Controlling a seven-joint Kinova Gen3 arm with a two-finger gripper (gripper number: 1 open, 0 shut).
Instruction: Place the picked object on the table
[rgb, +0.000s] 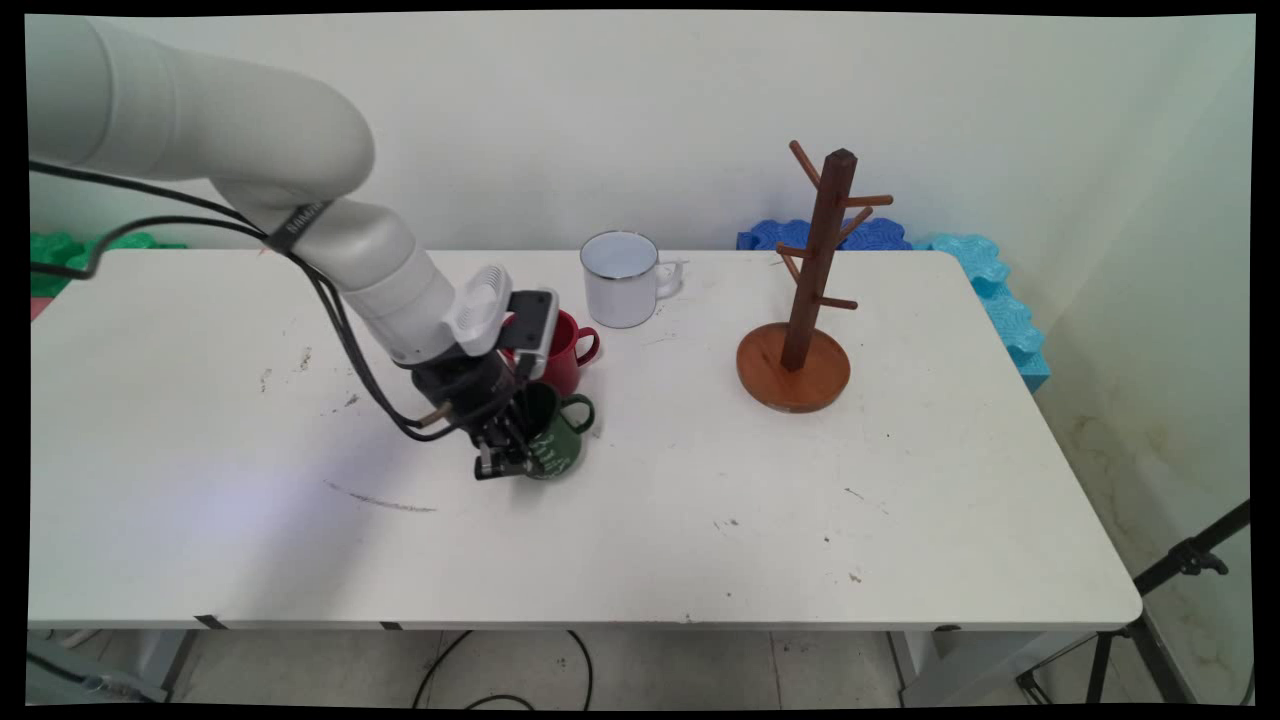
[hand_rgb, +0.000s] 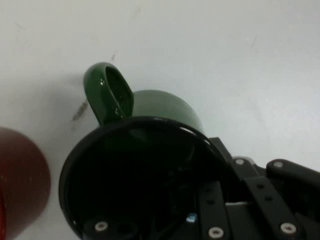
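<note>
A white table (rgb: 700, 540) stands against a plain pale wall, with blue foam pieces (rgb: 960, 260) behind its far right corner, green foam (rgb: 60, 250) at far left, and a tripod leg (rgb: 1180, 570) on the floor at right. The tabletop shows scuffs and a grey streak near the left centre. The gripper (rgb: 500, 455) is low at the green mug (rgb: 555, 440), left of table centre. In the hand view one finger (hand_rgb: 212, 210) reaches inside the mug's dark mouth and the other linkage lies outside the wall at right, so the fingers straddle the rim; whether they are already pinching the wall cannot be told. The green mug's handle (hand_rgb: 107, 92) points away from the fingers. A red mug (rgb: 565, 350) stands just behind the green mug, close to the wrist housing. A white mug (rgb: 620, 280) stands farther back, and a wooden mug tree (rgb: 805, 300) stands well apart at right. Risks, as judged: a grip on a thin, glossy wall may slip or let the mug swing. A tilt of the mug may drag it across the table. The wrist may nudge the red mug, because the clearance is small. Hanging cables (rgb: 350, 350) could snag it.
</note>
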